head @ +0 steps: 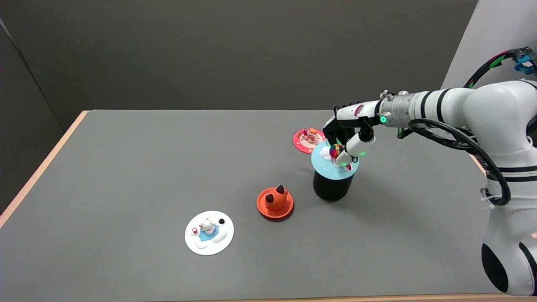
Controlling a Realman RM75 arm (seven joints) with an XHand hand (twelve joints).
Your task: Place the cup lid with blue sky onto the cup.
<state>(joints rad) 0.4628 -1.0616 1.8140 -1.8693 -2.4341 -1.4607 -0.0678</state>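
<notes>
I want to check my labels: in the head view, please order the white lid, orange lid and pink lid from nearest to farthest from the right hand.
From the right hand:
1. pink lid, just to its left, behind the cup.
2. orange lid, mid-table, left of the cup.
3. white lid, far down-left, near the front.

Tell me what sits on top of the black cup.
The sky-blue lid covers the black cup, with the right hand gripping its balloon knob. The cup's rim and inside are hidden.
</notes>
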